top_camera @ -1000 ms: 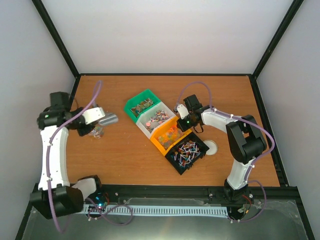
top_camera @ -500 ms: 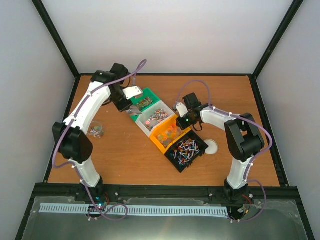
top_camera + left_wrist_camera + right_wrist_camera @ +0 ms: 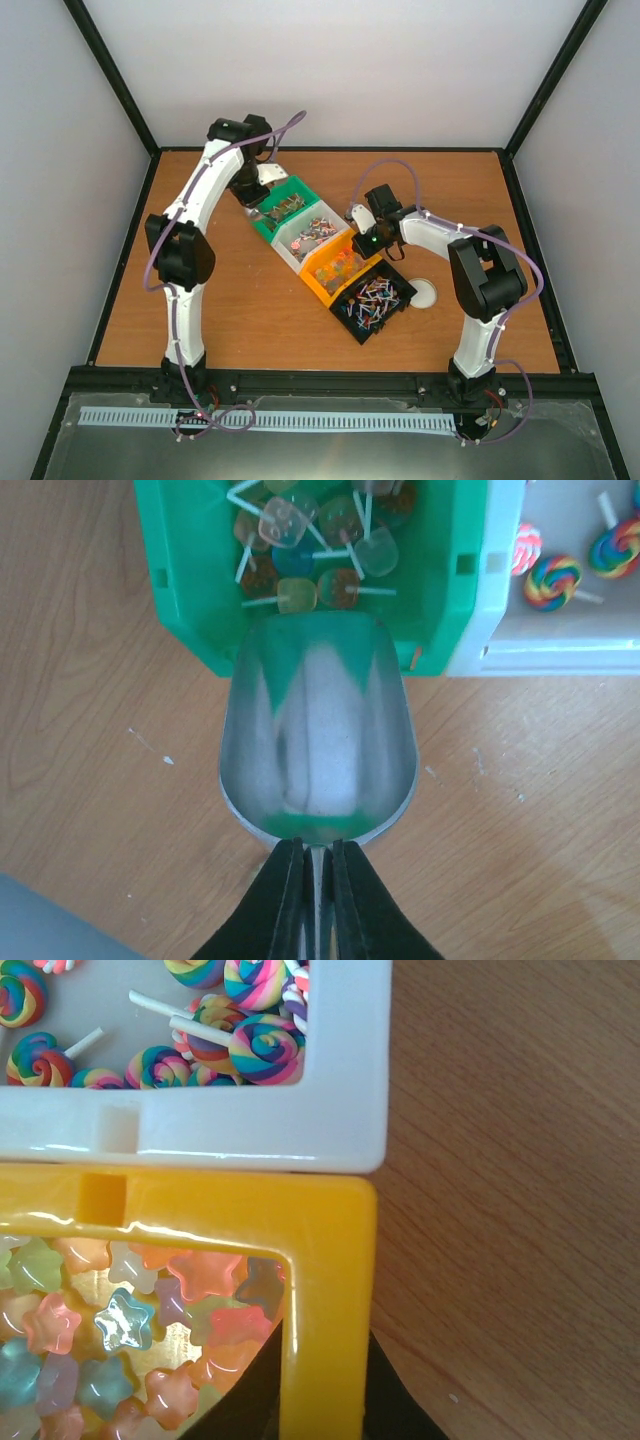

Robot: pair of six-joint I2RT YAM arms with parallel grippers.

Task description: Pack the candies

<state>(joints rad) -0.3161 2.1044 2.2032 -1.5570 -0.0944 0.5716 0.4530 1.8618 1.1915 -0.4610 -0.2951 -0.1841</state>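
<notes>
Scoop (image 3: 318, 735) handle hidden in closed left gripper (image 3: 318, 878) | right gripper (image 3: 320, 1398) pinches yellow bin (image 3: 330, 1250) wall, tips in view

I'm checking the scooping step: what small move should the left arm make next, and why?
Probably ease the scoop forward and down into the candies in the green bin. The scoop, held in the shut left gripper, looks empty, with its mouth at that bin's near wall. The right gripper clamps the yellow bin by its wall.
</notes>
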